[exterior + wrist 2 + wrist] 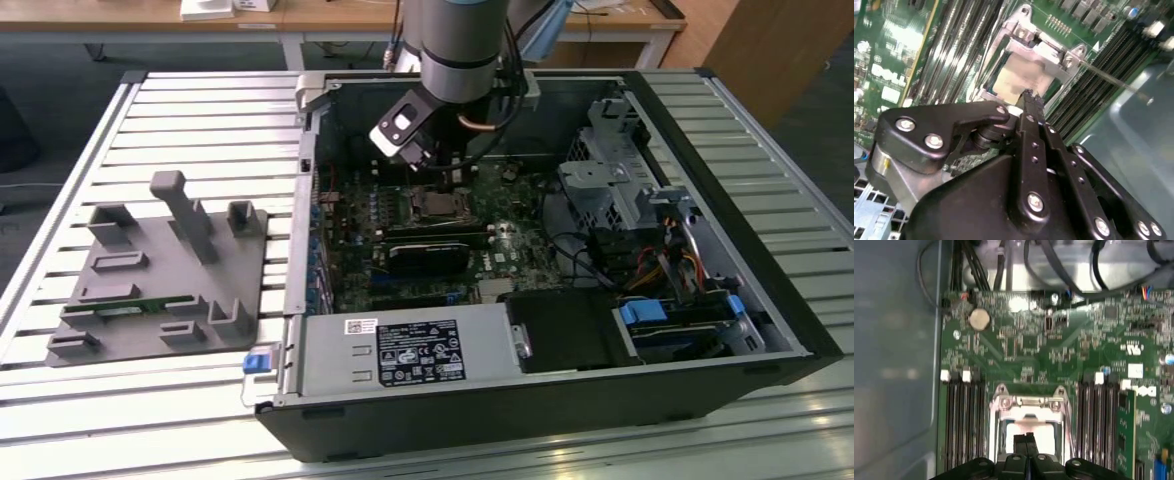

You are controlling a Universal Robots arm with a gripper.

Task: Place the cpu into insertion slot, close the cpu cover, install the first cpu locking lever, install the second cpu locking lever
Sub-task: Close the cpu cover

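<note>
Gripper (1029,439) jaws clenched together, nothing held. Tips over edge of cpu (1013,76) face; contact unclear. cpu sits in insertion slot (434,205), mid-board between memory slots (961,425). cpu cover (1029,402) looks down around it, chip showing through window. Locking lever (1114,80) sticks out sideways, looks unlatched. Judgement: cover/lever stage. Press on metal frame, not chip face. Keep force light and straight down. Keep tips clear of memory slots.
</note>
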